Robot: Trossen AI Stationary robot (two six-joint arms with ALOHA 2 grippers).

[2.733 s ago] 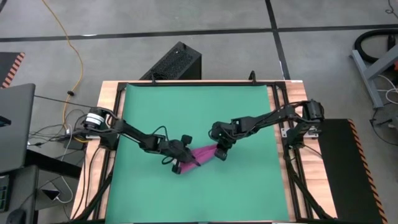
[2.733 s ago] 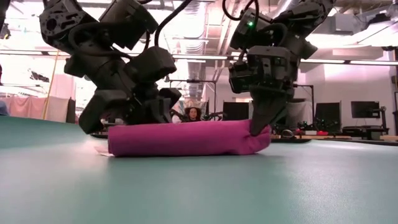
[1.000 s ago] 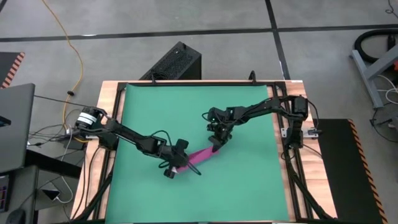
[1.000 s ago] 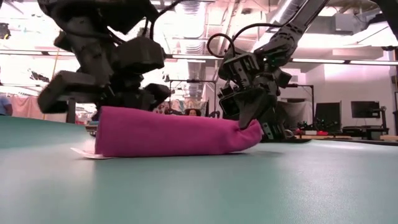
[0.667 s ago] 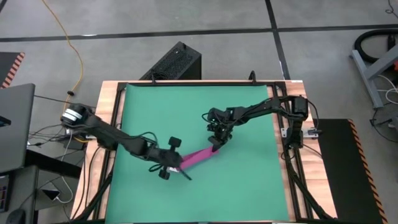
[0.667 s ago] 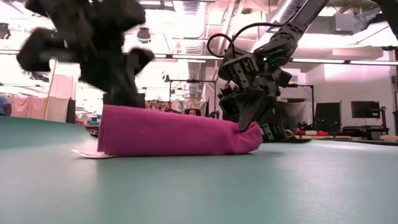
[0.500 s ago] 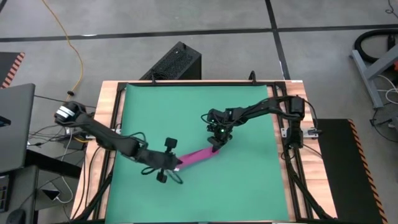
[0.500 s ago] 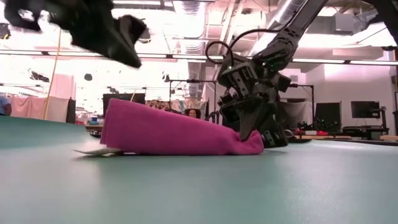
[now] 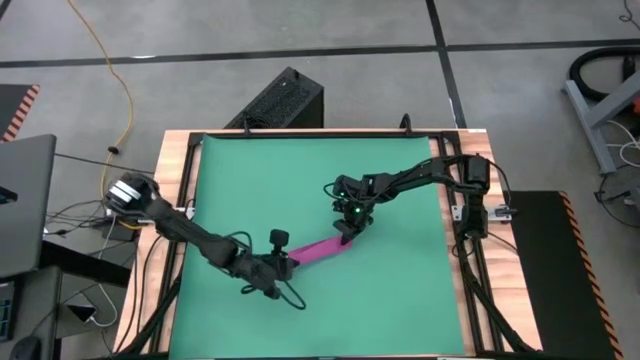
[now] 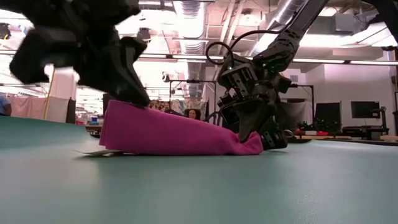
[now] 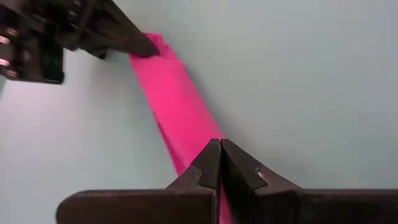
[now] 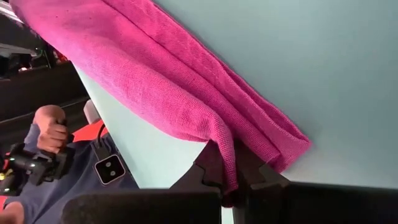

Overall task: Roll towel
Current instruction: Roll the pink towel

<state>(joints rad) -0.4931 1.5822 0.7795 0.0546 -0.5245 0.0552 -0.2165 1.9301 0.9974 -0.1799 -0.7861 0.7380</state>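
The magenta towel (image 9: 318,250) lies on the green mat (image 9: 300,170) as a narrow folded strip, slanting from near left to far right. Its white tag (image 10: 93,151) sticks out on the mat at the near-left end. My left gripper (image 9: 287,262) is shut and stands over that end; it also shows in the low view (image 10: 142,99) and the left wrist view (image 11: 219,144). My right gripper (image 9: 346,232) is shut on the towel's far-right end. My left gripper's shut fingertips (image 11: 214,155) stand at the top of the towel's near-left end (image 10: 134,115), coming down at a slant; I cannot tell whether they touch it. My right gripper pinches a fold of the towel's far-right end (image 12: 225,163) between its two fingers, several layers. The fingers (image 10: 249,127) point down from above. That end (image 10: 252,146) rests on the mat, and the towel lies slack.
A black box (image 9: 280,100) stands beyond the table's far edge. The table's wooden frame rails (image 9: 450,200) run along both sides of the mat. A person's hand (image 12: 46,124) on a controller shows in the room beyond the table. Bare mat lies on every side of the towel.
My left gripper has risen off the towel's near-left end, shifted a little to the near left while turning, then come partway back down over that end. The towel's near-left end has risen from a low roll into a taller wedge; its far-right end has stayed in my right gripper.
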